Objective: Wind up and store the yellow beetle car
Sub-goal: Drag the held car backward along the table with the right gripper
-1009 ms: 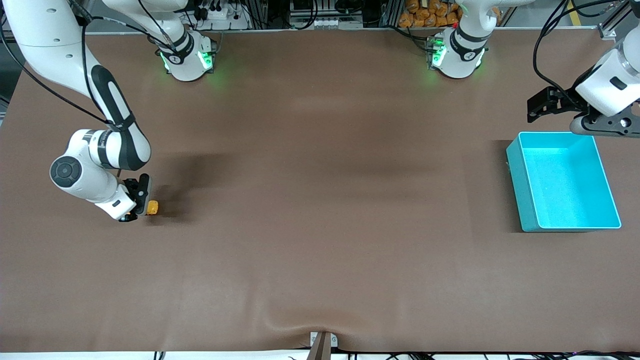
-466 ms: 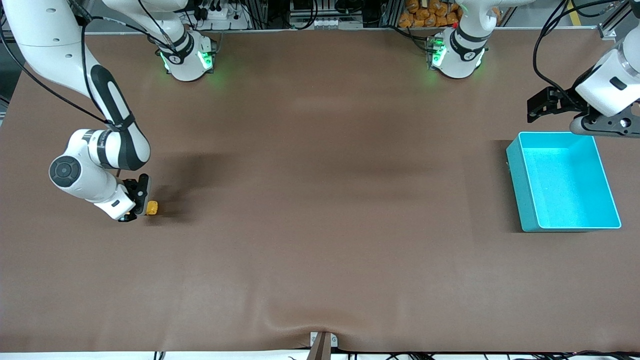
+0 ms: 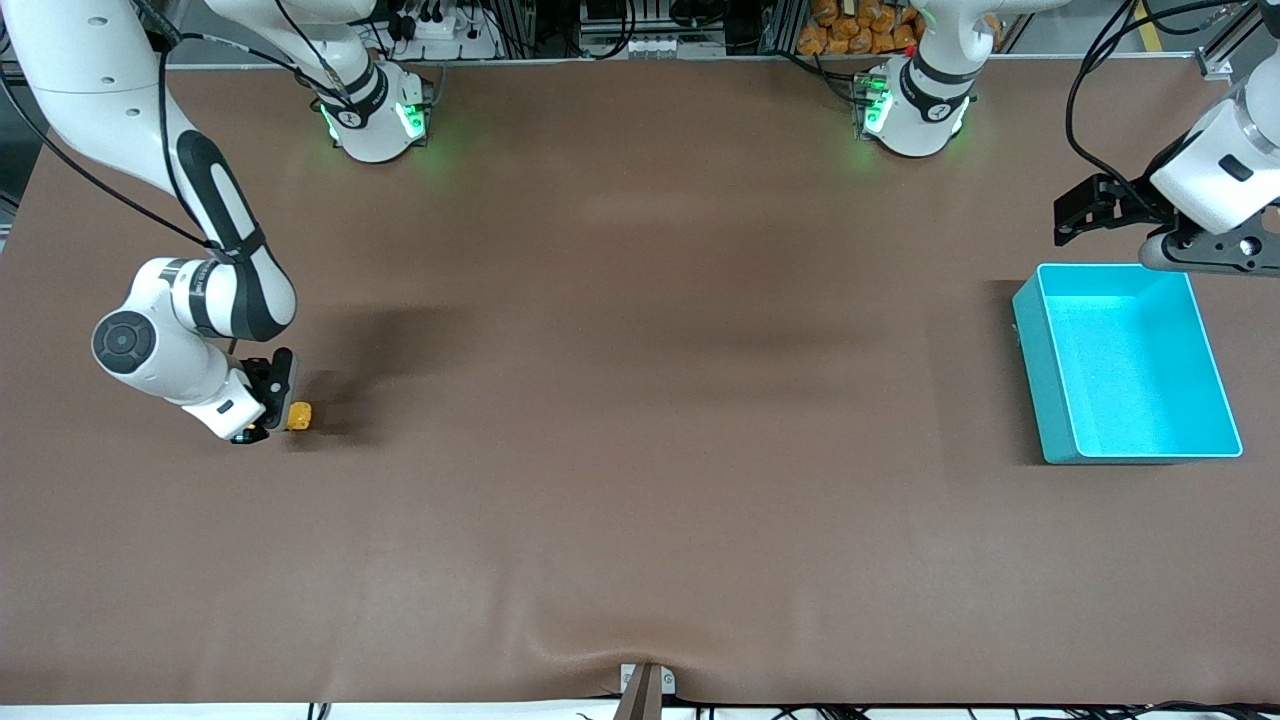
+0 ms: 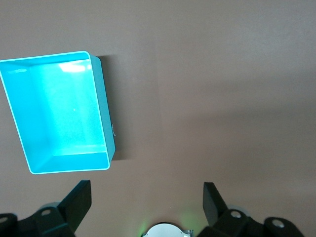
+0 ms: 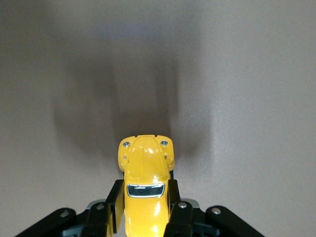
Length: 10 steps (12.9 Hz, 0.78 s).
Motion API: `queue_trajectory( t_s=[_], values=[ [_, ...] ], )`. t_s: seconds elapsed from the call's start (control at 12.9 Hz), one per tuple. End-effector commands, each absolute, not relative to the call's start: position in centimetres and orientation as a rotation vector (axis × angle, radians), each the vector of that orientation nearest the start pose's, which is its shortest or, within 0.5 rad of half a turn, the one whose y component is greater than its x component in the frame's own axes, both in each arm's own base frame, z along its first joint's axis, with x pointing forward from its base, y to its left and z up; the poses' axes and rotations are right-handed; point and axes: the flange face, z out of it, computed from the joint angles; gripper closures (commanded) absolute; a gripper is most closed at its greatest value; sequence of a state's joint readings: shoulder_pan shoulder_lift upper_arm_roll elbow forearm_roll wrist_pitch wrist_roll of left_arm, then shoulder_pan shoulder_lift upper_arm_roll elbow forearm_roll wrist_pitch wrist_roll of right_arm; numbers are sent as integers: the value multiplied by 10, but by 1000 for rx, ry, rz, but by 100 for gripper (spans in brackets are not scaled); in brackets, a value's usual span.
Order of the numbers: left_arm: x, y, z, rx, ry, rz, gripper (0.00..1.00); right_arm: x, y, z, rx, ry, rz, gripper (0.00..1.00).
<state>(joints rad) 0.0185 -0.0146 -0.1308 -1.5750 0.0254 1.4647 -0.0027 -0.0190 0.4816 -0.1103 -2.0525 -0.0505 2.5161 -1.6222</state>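
Observation:
The yellow beetle car (image 3: 299, 416) sits low on the brown table at the right arm's end, held between the fingers of my right gripper (image 3: 283, 414). In the right wrist view the car (image 5: 144, 187) points away from the wrist, with a black finger pressed against each of its sides; my right gripper (image 5: 144, 202) is shut on it. My left gripper (image 3: 1075, 213) hangs open and empty in the air beside the turquoise bin (image 3: 1040, 340) at the left arm's end. The left wrist view shows its spread fingertips (image 4: 79, 200) and the empty bin (image 4: 101, 113).
The brown mat (image 3: 640, 400) covers the whole table, with a raised wrinkle (image 3: 600, 650) at its edge nearest the front camera. Both arm bases (image 3: 375, 115) stand along the table's farthest edge.
My right gripper and the car have shifted slightly toward the right arm's end of the table. The left arm has not moved.

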Motion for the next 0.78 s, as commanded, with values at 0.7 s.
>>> queue_trajectory(
  t_s=[0.7],
  values=[
    [534, -59, 623, -3105, 157, 143, 0, 594, -115, 181, -2231, -2256, 116, 65]
  ],
)
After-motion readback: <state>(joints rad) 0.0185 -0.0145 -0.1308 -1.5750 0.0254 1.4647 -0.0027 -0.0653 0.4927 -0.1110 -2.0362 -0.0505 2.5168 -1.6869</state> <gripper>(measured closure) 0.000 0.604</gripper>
